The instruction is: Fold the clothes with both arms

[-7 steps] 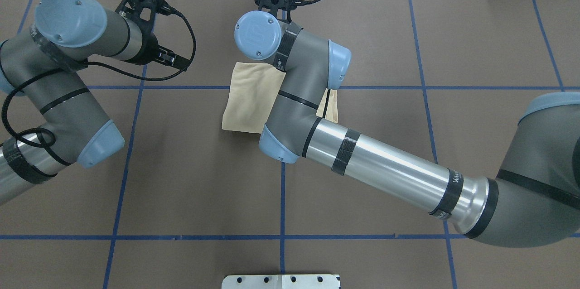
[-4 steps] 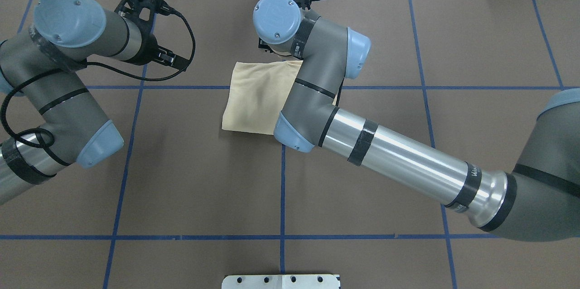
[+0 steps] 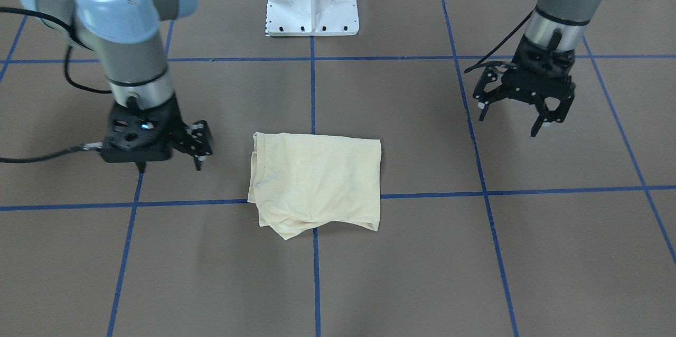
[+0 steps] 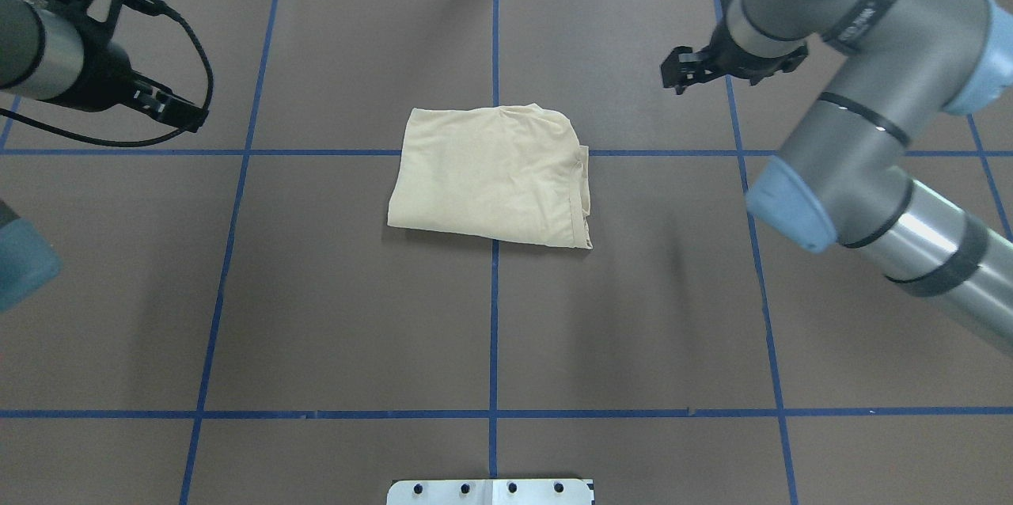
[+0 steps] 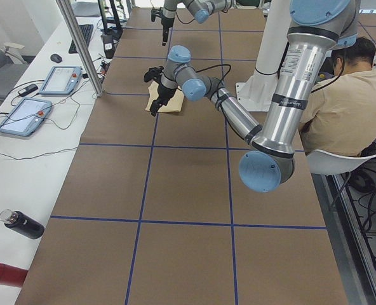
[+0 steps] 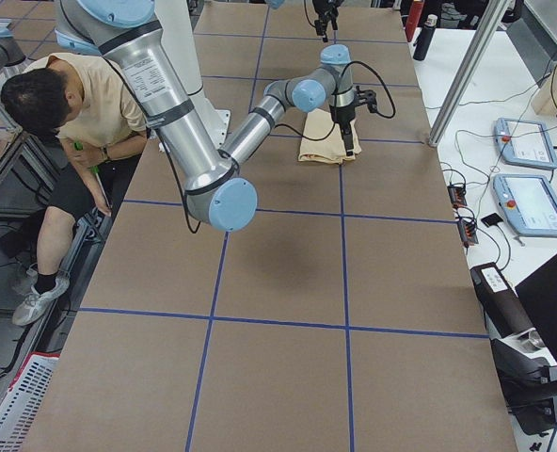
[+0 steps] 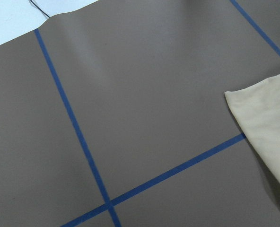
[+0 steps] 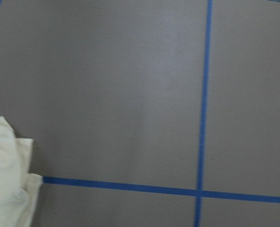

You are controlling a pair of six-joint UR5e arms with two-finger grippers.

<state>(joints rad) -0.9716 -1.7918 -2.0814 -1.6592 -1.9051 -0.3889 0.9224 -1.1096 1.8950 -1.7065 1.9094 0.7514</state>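
— How many shirts?
— One shirt [image 4: 491, 176], folded into a rectangle, flat in the middle of the table [image 4: 356, 315], over two crossing tape lines [image 4: 316, 152].
— And the grippers?
— Two. The left gripper [image 3: 515, 116] is spread and empty, well apart from it. The right gripper [image 3: 170, 165] is spread and empty too, on the other side.

Overhead and front cameras face each other, looking steeply down on the table [image 4: 316, 315]; two end cameras look along it; both close wrist cameras catch an edge of the shirt [image 7: 272, 127].
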